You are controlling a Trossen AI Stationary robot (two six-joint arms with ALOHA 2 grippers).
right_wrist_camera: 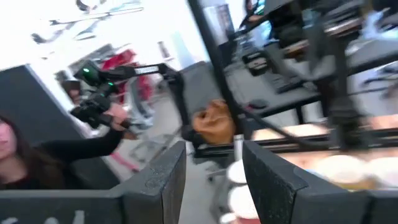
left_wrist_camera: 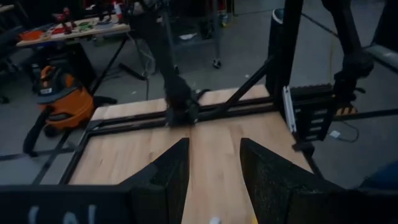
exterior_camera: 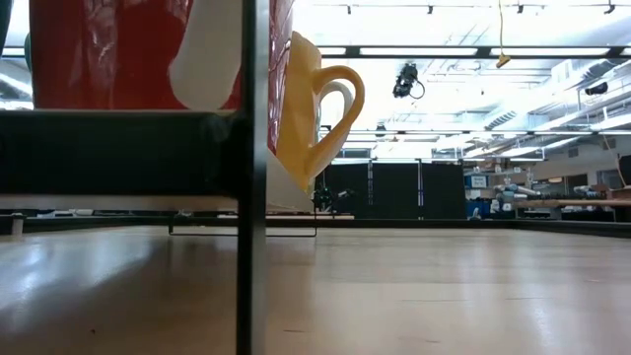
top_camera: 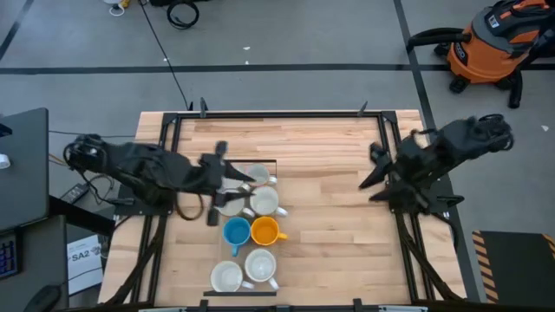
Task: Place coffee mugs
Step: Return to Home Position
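I see the coffee mugs (top_camera: 260, 263) clustered in the lower middle of the high view. They stand in two short columns on the wooden table (top_camera: 338, 234), with white ones at top and bottom and a blue mug (top_camera: 236, 230) beside an orange mug (top_camera: 264, 230) between them. The left gripper (left_wrist_camera: 214, 152) reaches to the upper white mugs, left of centre. Its fingers are spread, with only bare wood between them. The right gripper (right_wrist_camera: 214, 165) sits at the frame's right, well apart from the mugs, spread too and holding nothing.
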